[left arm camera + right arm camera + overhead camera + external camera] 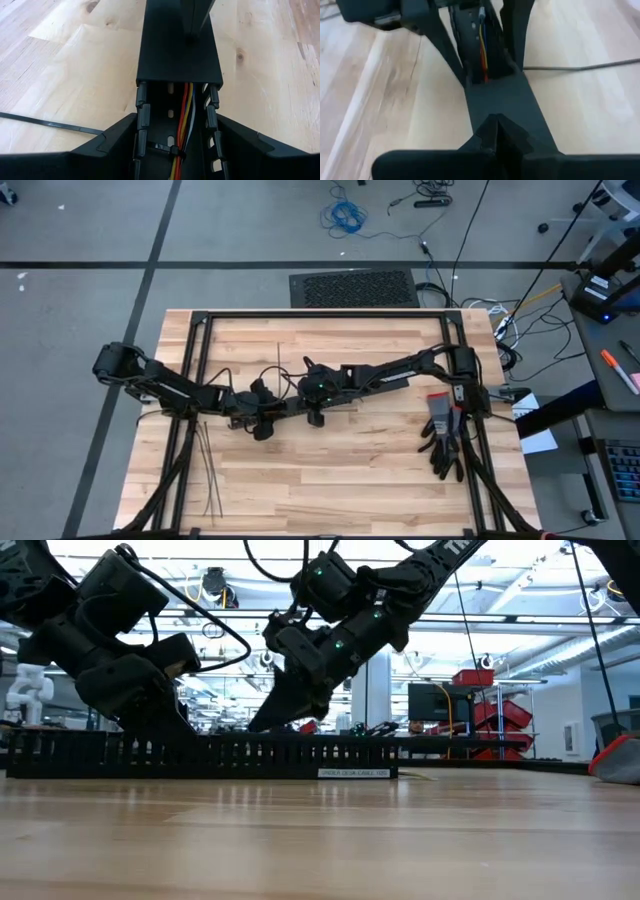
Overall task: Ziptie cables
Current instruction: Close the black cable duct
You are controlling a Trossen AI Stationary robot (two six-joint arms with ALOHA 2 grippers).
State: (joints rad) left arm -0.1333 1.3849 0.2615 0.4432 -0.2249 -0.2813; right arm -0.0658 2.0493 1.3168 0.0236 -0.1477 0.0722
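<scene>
the right gripper [496, 131] has its fingers pressed together on top of the lid [505, 105] of the black duct [200, 755], near the middle of the table [330, 470]; it looks to be pushing down on the lid rather than pinching anything, though the contact itself is hard to read. the left gripper [175, 150] sits just to the left of it, fingers spread on either side of the duct's slotted walls, bracing it. the cables [183, 120], red, orange, yellow and blue, lie inside the duct channel, running under the lid. one ziptie [162, 149] is already cinched round them in the open stretch between the left gripper's fingers, so at least one tie seems done. its long tail sticks out beside the duct, and spare zipties [208, 470] lie in a small fan on the near left of the table, well apart from the work. a pair of gloves [443, 435] rests at the right edge. judging by this, the tying is at least partly done and the work now concerns the lid; whether more ties are wanted further along the duct cannot be told, since the lid hides that part.
</scene>
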